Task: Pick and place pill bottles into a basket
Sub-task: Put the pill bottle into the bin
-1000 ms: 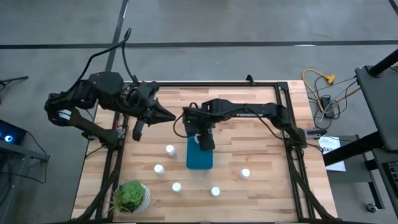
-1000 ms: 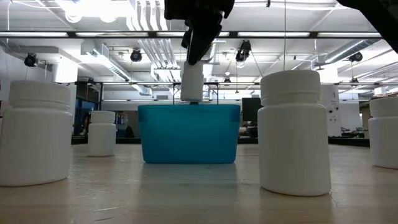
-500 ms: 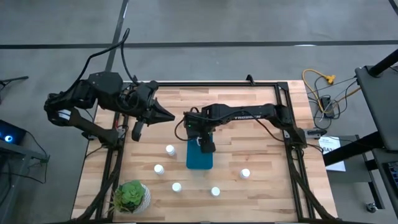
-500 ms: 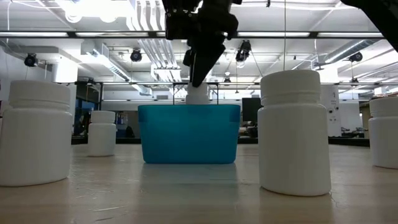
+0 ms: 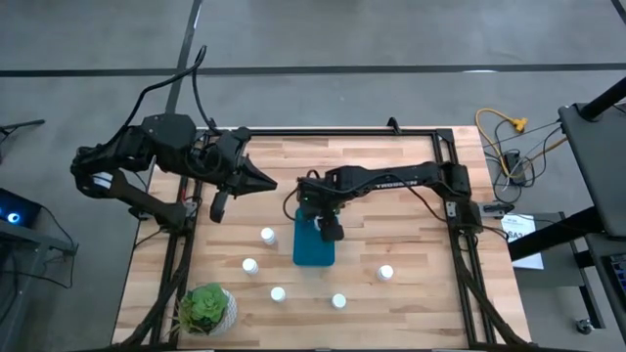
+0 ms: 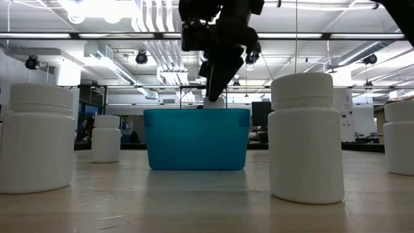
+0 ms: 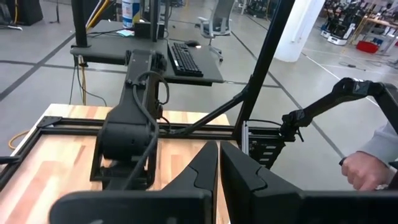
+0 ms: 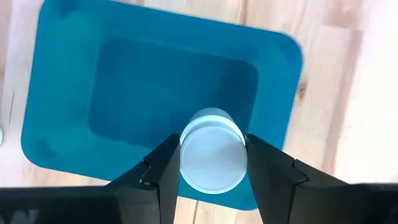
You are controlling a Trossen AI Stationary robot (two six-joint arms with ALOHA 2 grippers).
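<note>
My right gripper [image 5: 329,232] is shut on a white pill bottle [image 8: 212,157] over the teal basket [image 5: 313,252]. In the low view only the bottle's top [image 6: 215,102] shows above the basket's rim [image 6: 196,111]. Several more white bottles stand upright on the table around the basket, among them one at its left [image 5: 268,235] and one at its right [image 5: 385,274]. My left gripper [image 5: 266,183] is shut and empty, raised over the table's far left part. My right gripper pinches the bottle's round cap [image 8: 189,163] between its two fingers, one on either side. The fingers [image 6: 218,71] come from above and point down. The bottle hangs upright with its lower part inside the basket; whether it stands on the basket's floor is hidden.
A round white pot with a green plant [image 5: 207,309] stands at the near left corner. Two bottles [image 5: 278,293] [image 5: 338,301] stand near the front edge. A black frame [image 5: 450,210] borders the table. A person's hand [image 7: 364,171] shows beyond the table.
My right gripper has gone down with the bottle, staying shut on it. The bottle, which hung just above the basket's rim, has sunk into the basket until only its top shows. It has stayed upright.
</note>
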